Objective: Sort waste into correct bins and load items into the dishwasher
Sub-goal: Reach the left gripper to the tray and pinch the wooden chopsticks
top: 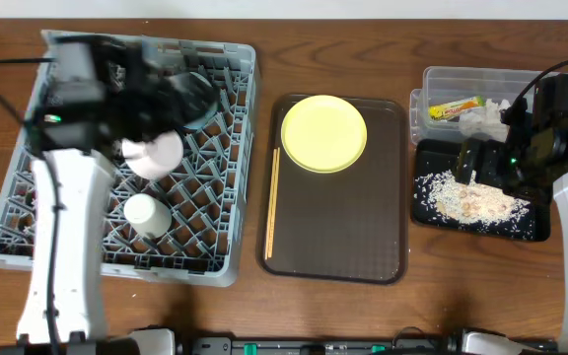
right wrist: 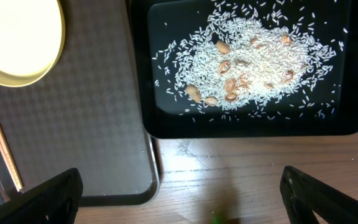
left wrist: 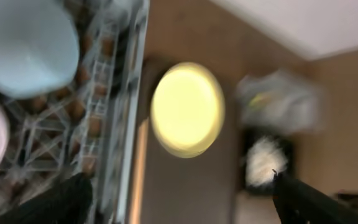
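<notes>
The chopsticks [top: 272,202] run front-to-back on the brown tray [top: 343,227]; left claw [left wrist: 179,193], right claw [right wrist: 182,186] spread apart.

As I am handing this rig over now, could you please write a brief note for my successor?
Left tool: open, empty, over the grey plastic dish rack.
Right tool: open, empty, near the shallow black rectangular tray.
Done: light blue bowl, pale pink-white bowl, small white cup in rack; yellow-green-orange snack wrapper, crumpled white napkin in clear plastic tub; rice-like scraps in black tray.
To do: round yellow plate, thin wooden chopsticks, on dark brown serving tray.
</notes>
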